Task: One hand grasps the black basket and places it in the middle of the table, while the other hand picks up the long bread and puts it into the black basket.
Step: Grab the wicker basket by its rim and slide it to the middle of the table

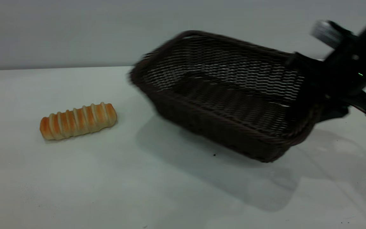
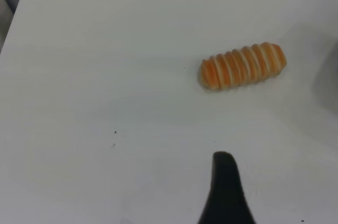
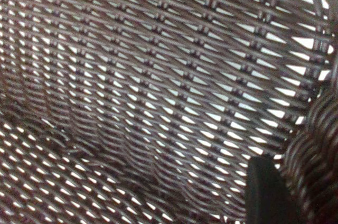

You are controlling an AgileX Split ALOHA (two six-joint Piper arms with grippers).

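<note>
While the black basket (image 1: 221, 95) hangs tilted above the tabletop (image 1: 138, 178), its left end raised and a shadow beneath it, we see the right pincer (image 1: 318, 106) clamped on the braided rim at its right end. In the right wrist view one dark finger (image 3: 266, 192) lies against the weave. The long bread (image 1: 78, 121) rests on the tabletop, well apart to the basket's left. The left pincer (image 2: 226, 192) hovers near the bread; with seemingly only one tip showing, we cannot tell how wide it stands.

A plain grey wall (image 1: 75, 31) stands behind the scene's far edge, spanning left to right. No markings visible.
</note>
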